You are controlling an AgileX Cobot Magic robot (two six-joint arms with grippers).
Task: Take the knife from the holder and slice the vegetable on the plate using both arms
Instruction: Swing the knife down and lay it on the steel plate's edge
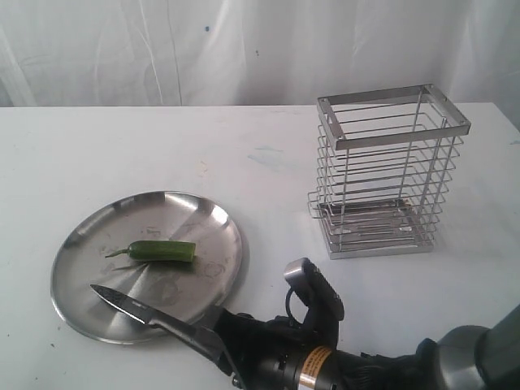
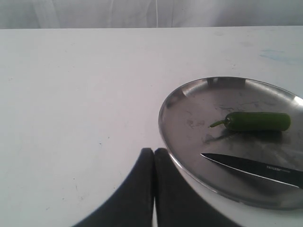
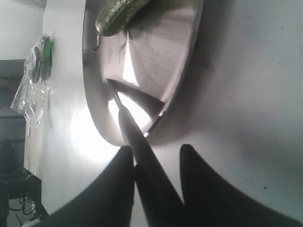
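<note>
- Exterior view: the plate (image 1: 89, 252) holds the vegetable (image 1: 161, 251) near its middle. The pod lies in one piece, and no cut-off slices show anywhere on the plate.
- The knife (image 1: 122, 301) reaches in over the plate's near rim. Its tip points across the plate, close to the vegetable but apart from it. The handle runs off the rim into the right gripper (image 1: 213, 337), just beside the plate.
- The holder (image 1: 390, 175) stands upright, well apart from the plate, with nothing in it.
- Left wrist view: the left gripper (image 2: 154, 153) sits over bare table just outside the plate's rim. Its two fingers are pressed together and grip nothing. From here the blade lies low over the plate, beside the vegetable and not touching it.
- Right wrist view: the knife handle passes between the right gripper's fingers (image 3: 118, 189). It lies against one of them, with a clear gap to the other. The fingers are therefore parted and not clamped on the handle. The blade slants over the plate's rim towards the pod.
- Progress, as I judge it: fetching the knife is done, since the knife is out of the holder and at the plate.
- Slicing is not visibly begun. The vegetable has yet to be steadied by the left gripper, and the loose handle would need a firm grip before any cut.
</note>
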